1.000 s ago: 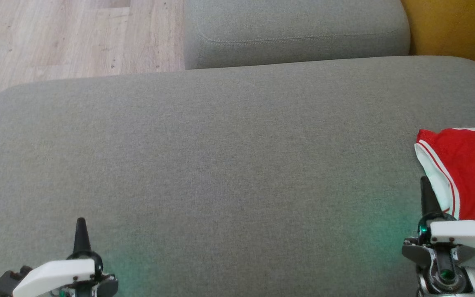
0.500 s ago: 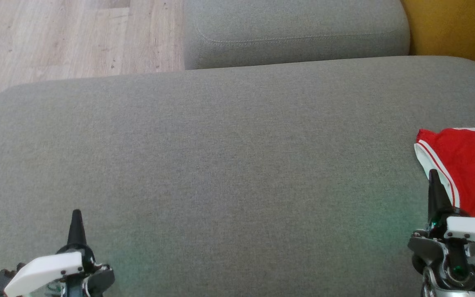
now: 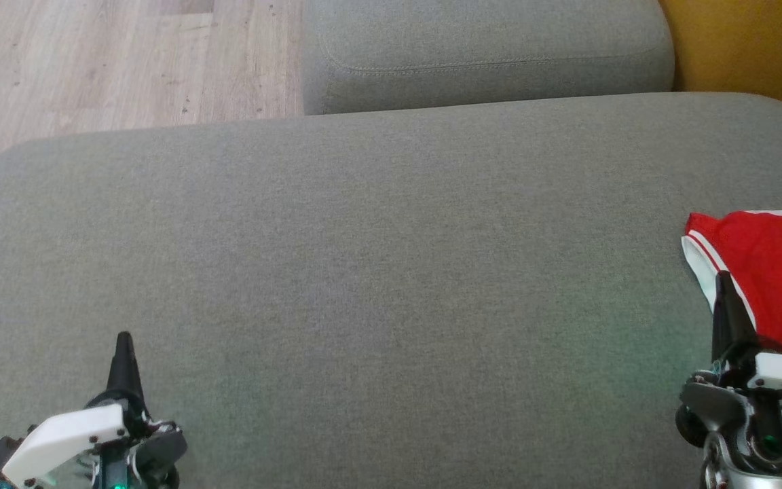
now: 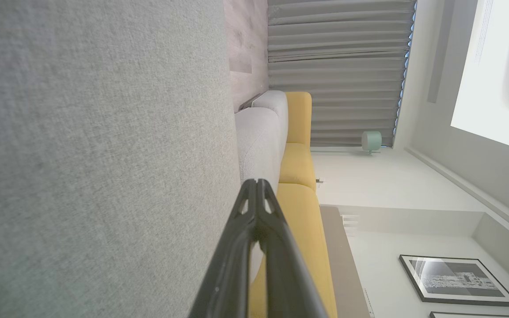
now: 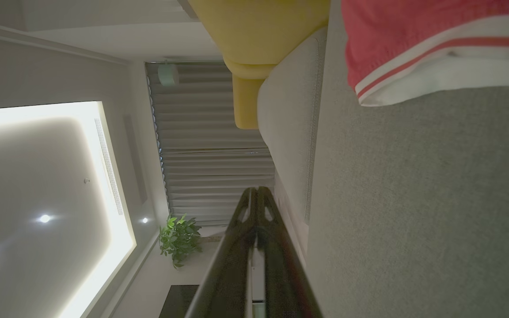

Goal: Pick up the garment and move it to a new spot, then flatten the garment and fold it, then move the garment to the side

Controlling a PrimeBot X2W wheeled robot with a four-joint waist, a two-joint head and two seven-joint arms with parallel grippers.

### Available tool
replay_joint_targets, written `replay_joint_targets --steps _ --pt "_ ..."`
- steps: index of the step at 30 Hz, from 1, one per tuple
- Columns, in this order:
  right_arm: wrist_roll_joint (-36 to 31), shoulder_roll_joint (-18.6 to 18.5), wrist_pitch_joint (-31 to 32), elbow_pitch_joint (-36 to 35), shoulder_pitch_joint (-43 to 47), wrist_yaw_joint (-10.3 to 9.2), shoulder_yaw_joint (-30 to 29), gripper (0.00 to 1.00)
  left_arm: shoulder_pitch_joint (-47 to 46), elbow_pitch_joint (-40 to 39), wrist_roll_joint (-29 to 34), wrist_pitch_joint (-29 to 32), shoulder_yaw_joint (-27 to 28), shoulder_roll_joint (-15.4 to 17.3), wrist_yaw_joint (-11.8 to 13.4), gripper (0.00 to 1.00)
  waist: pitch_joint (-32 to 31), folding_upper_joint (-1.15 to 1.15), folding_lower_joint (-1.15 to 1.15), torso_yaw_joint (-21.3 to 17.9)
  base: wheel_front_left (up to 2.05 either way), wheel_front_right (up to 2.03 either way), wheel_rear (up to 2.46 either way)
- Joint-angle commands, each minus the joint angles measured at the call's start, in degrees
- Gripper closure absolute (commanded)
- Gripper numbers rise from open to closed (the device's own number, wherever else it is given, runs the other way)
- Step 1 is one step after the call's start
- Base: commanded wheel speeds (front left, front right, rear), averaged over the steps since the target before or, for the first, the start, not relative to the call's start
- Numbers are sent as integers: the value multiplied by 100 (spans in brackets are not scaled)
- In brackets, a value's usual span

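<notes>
The garment, red with a white and red striped hem, lies at the right edge of the grey sofa cushion; the right wrist view shows the garment at its top right. My right gripper is shut and empty, its tip over the garment's white hem; whether it touches the cloth I cannot tell. In the right wrist view the right gripper has its two fingers pressed together. My left gripper is shut and empty at the lower left, above bare cushion; the left gripper also shows closed fingertips in its wrist view.
A second grey cushion sits behind the big one. Wooden floor lies at the far left, and a yellow seat at the far right. The cushion's rounded left edge drops off near the floor.
Both grippers have moved forward, up the head view; the right one has also shifted slightly right, its tip now over the garment's hem. The garment has not moved.
</notes>
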Motion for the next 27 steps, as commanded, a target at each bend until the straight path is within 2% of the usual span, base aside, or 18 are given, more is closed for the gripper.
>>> replay_joint_targets --steps 1,27 --pt "40 -26 35 -236 -103 -4 116 100 -272 -208 -31 41 236 27 -41 100 0 0 0 0 0 0 0" --pt "40 -26 34 -236 -103 -4 116 100 -271 -209 -32 41 236 27 -41 100 0 0 0 0 0 0 0"
